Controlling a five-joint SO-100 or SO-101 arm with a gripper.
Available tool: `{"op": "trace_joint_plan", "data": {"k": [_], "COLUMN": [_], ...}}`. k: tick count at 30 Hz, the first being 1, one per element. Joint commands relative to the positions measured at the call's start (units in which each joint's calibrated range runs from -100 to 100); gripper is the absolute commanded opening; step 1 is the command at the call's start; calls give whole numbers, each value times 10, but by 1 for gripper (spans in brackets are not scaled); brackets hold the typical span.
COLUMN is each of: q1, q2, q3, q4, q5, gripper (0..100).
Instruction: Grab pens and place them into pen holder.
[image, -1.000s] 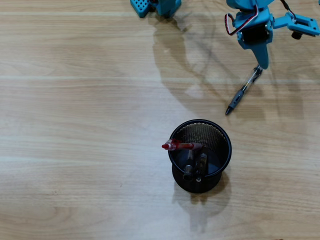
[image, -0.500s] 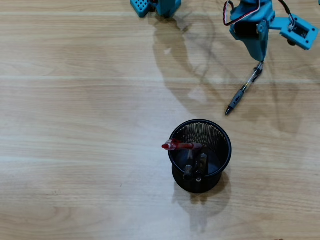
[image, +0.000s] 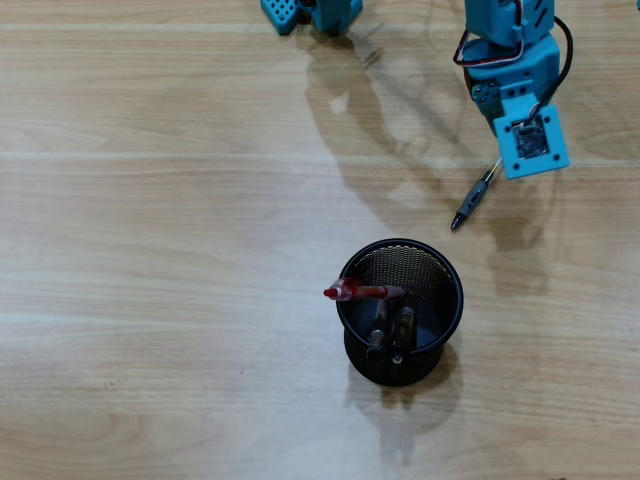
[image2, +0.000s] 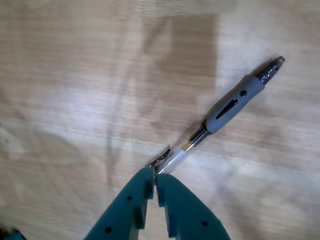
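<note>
The end effector (image2: 156, 179) has its two teal fingers nearly together at the clip end of the clear-and-grey pen (image2: 227, 106); whether they have a firm hold, or any hold, on it cannot be told. The pen lies on the wooden surface (image: 150, 200), tip pointing away from the arm, near the pen holder (image: 452, 313) but apart from it.

Risk: with the fingers only at the very end of the pen, it may pivot or slip out during lifting. The holder already carries a red-and-white pen (image: 362, 292) across its rim and two dark pens (image: 390, 330), which may block entry.
</note>
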Motion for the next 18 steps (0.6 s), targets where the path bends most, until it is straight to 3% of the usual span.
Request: {"op": "trace_joint_plan", "data": {"k": [1, 5, 10, 18], "q1": [8, 10, 17, 8], "q2": [10, 18, 41, 104], "q3": [-54, -112, -204, -271], "q4": [40, 136, 225, 240], "q5": [-57, -72, -73, -90], "gripper": [2, 4, 16, 20]}}
